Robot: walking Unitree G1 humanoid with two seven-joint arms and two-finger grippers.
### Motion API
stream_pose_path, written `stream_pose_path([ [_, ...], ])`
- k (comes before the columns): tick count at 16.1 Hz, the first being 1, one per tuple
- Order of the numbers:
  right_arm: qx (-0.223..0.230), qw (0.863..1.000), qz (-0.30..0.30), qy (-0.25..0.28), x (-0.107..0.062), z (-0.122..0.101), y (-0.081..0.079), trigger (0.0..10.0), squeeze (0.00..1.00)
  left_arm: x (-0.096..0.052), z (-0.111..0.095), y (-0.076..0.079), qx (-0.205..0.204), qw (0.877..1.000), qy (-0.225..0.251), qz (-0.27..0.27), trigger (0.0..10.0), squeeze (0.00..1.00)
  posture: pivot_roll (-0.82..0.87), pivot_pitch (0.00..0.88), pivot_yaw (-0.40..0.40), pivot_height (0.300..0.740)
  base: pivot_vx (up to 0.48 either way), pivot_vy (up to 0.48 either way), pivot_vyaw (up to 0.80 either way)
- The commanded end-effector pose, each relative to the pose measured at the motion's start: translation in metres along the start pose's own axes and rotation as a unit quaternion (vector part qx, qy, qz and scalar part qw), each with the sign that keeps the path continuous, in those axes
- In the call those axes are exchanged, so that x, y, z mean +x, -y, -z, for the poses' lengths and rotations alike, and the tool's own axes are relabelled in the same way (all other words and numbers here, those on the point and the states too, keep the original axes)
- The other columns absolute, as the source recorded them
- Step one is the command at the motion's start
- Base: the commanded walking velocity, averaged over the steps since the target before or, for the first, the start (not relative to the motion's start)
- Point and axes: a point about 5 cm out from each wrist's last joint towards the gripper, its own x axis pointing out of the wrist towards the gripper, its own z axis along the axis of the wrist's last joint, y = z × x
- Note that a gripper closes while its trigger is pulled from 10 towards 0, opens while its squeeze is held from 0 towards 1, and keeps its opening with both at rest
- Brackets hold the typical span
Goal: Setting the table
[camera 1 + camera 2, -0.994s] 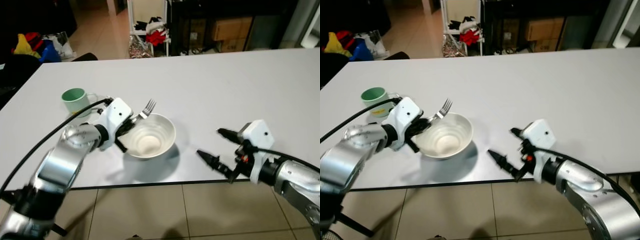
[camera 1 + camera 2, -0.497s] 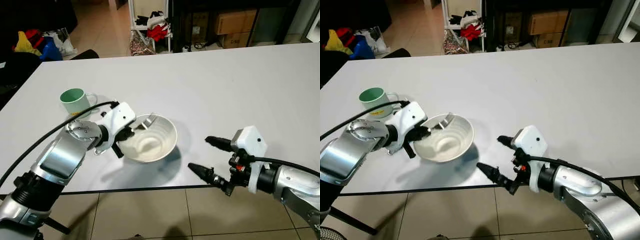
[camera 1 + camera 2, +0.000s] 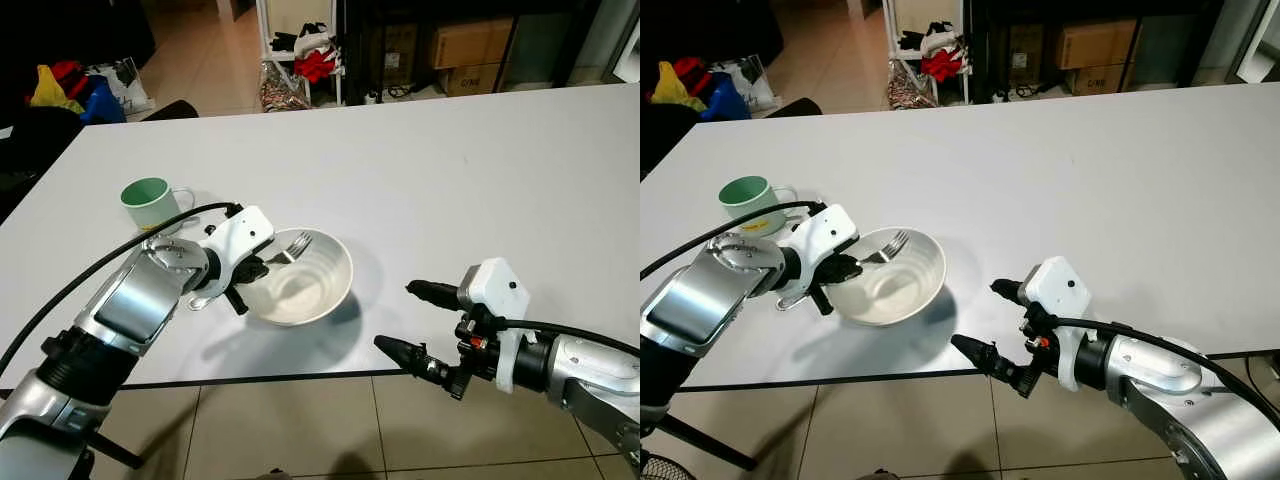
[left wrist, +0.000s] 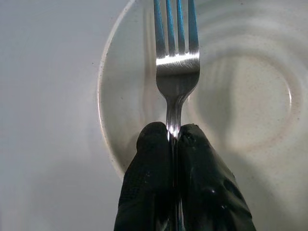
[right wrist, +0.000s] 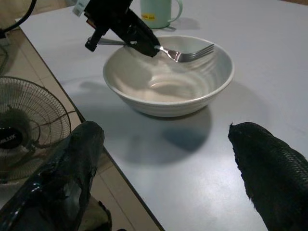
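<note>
fork (image 4: 175,72) pinched over bowl (image 4: 250,96) in left end effector (image 4: 174,144); mug (image 3: 150,203) beside.

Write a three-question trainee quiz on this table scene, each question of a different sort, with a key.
1. True or false: the left end effector is shut on the fork.
2. Multiple choice: the fork's tines are (a) over the white bowl, (b) inside the green mug, (c) flat on the table.
3. Fill in: the right end effector, near the table's front edge, has its fingers ____.

Key: 1. True; the left wrist view shows both fingers pinching the handle. 2. (a). 3. Open, holding nothing.
</note>
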Motion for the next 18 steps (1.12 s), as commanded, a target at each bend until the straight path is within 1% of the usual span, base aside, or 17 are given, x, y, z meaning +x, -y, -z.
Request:
stream_pose_path([
  [1, -0.003, 1.000, -0.017, 0.005, 0.000, -0.002, -0.005, 10.0, 0.00, 0.000, -0.003, -0.003, 0.007, 1.000, -0.005, -0.003, 10.0, 0.37, 0.02, 0.000, 0.135, 0.740, 0.000, 0.000, 0.00],
  [2, -0.002, 1.000, -0.017, 0.005, 0.000, -0.002, -0.005, 10.0, 0.00, 0.000, -0.004, -0.003, 0.007, 1.000, -0.004, -0.002, 10.0, 0.38, 0.02, 0.000, 0.137, 0.740, 0.000, 0.000, 0.00],
  [3, -0.002, 1.000, -0.016, 0.005, 0.000, -0.002, -0.005, 10.0, 0.00, 0.001, -0.004, -0.003, 0.007, 1.000, -0.004, -0.001, 10.0, 0.51, 0.01, 0.000, 0.138, 0.740, 0.000, 0.000, 0.00],
  [4, -0.002, 1.000, -0.016, 0.005, 0.000, -0.002, -0.005, 10.0, 0.00, 0.001, -0.005, -0.004, 0.006, 1.000, -0.004, -0.001, 10.0, 0.51, 0.01, 0.000, 0.138, 0.740, 0.000, 0.000, 0.00],
  [5, -0.002, 1.000, -0.015, 0.004, 0.000, -0.001, -0.005, 10.0, 0.00, 0.002, -0.005, -0.004, 0.007, 1.000, -0.004, -0.001, 10.0, 0.59, 0.01, 0.000, 0.143, 0.740, 0.000, 0.000, 0.00],
  [6, -0.001, 1.000, -0.014, 0.003, 0.000, -0.001, -0.005, 10.0, 0.00, 0.002, -0.006, -0.004, 0.008, 1.000, -0.004, 0.000, 10.0, 0.60, 0.01, 0.000, 0.144, 0.740, 0.000, 0.000, 0.00],
  [7, -0.001, 1.000, -0.014, 0.003, 0.000, 0.000, -0.005, 10.0, 0.00, 0.002, -0.007, -0.005, 0.008, 1.000, -0.003, 0.000, 10.0, 0.65, 0.01, 0.000, 0.143, 0.740, 0.000, 0.000, 0.00],
  [8, -0.001, 1.000, -0.014, 0.003, 0.000, 0.000, -0.005, 10.0, 0.00, 0.002, -0.007, -0.005, 0.008, 1.000, -0.002, 0.001, 10.0, 0.65, 0.01, 0.000, 0.143, 0.740, 0.000, 0.000, 0.00],
  [9, -0.002, 1.000, -0.013, 0.002, 0.000, 0.000, -0.004, 10.0, 0.00, 0.001, -0.009, -0.006, 0.008, 1.000, 0.003, -0.002, 10.0, 0.69, 0.01, 0.000, 0.143, 0.740, 0.000, 0.000, 0.00],
  [11, -0.003, 1.000, -0.011, 0.002, -0.001, 0.000, -0.004, 10.0, 0.00, -0.002, -0.012, -0.009, 0.004, 1.000, 0.018, -0.009, 10.0, 0.69, 0.01, 0.000, 0.143, 0.740, 0.000, 0.000, 0.00],
  [12, -0.003, 1.000, -0.006, 0.005, -0.001, 0.000, -0.004, 10.0, 0.00, -0.006, -0.016, -0.010, -0.004, 0.999, 0.041, -0.014, 10.0, 0.70, 0.01, 0.000, 0.143, 0.740, 0.000, 0.000, 0.00],
  [13, 0.001, 1.000, 0.006, 0.013, -0.002, 0.000, -0.003, 10.0, 0.00, -0.013, -0.022, -0.012, -0.019, 0.996, 0.079, -0.023, 10.0, 0.68, 0.00, 0.000, 0.151, 0.740, 0.000, 0.000, 0.00],
  [14, 0.012, 0.999, 0.029, 0.029, -0.003, -0.001, -0.003, 10.0, 0.00, -0.023, -0.027, -0.012, -0.043, 0.990, 0.131, -0.031, 10.0, 0.68, 0.00, 0.000, 0.153, 0.740, 0.000, 0.000, 0.00],
  [15, 0.025, 0.997, 0.054, 0.048, -0.003, -0.001, -0.003, 10.0, 0.00, -0.033, -0.030, -0.012, -0.061, 0.981, 0.181, -0.042, 10.0, 0.69, 0.00, 0.000, 0.153, 0.740, 0.000, 0.000, 0.00],
  [16, 0.031, 0.990, 0.110, 0.082, 0.001, -0.003, -0.003, 10.0, 0.00, -0.054, -0.033, -0.004, -0.098, 0.956, 0.272, -0.059, 10.0, 0.75, 0.00, 0.000, 0.144, 0.740, 0.000, 0.000, 0.00],
  [17, 0.032, 0.986, 0.134, 0.095, 0.004, -0.004, -0.002, 10.0, 0.00, -0.060, -0.033, 0.003, -0.127, 0.941, 0.304, -0.074, 10.0, 0.74, 0.01, 0.000, 0.136, 0.740, 0.000, 0.000, 0.00],
  [18, 0.036, 0.981, 0.153, 0.110, 0.007, -0.005, 0.000, 10.0, 0.00, -0.061, -0.032, 0.007, -0.138, 0.932, 0.320, -0.101, 10.0, 0.72, 0.01, 0.000, 0.131, 0.740, 0.000, 0.000, 0.80],
])
